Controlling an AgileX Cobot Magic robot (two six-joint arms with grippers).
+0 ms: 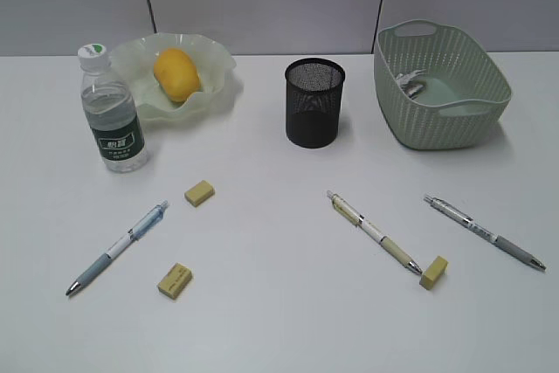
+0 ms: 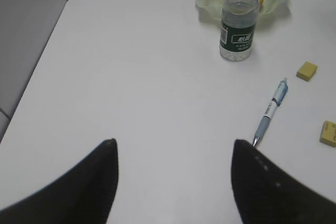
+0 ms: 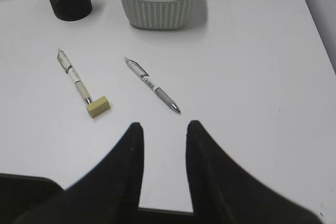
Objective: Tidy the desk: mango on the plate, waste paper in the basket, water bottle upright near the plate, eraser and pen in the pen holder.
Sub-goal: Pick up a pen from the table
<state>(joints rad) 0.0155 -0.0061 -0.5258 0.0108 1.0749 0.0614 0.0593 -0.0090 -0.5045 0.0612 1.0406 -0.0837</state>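
Observation:
The yellow mango (image 1: 176,73) lies in the ruffled green plate (image 1: 223,63) at the back left. Beside the plate stands the water bottle (image 1: 112,115), upright. The waste paper (image 1: 410,83) lies inside the basket (image 1: 441,120) at the back right. The black mesh pen holder (image 1: 314,102) stands between them. Three pens (image 1: 118,246) (image 1: 374,231) (image 1: 485,231) and three erasers (image 1: 199,192) (image 1: 175,279) (image 1: 434,272) lie on the desk (image 1: 279,321). My left gripper (image 2: 174,142) is wide open over bare desk near a pen (image 2: 270,111). My right gripper (image 3: 165,125) stands open and empty, short of a pen (image 3: 152,85).
Grey wall panels run behind the desk. The desk's left edge and corner show in the left wrist view, its right edge in the right wrist view. Neither arm appears in the exterior view.

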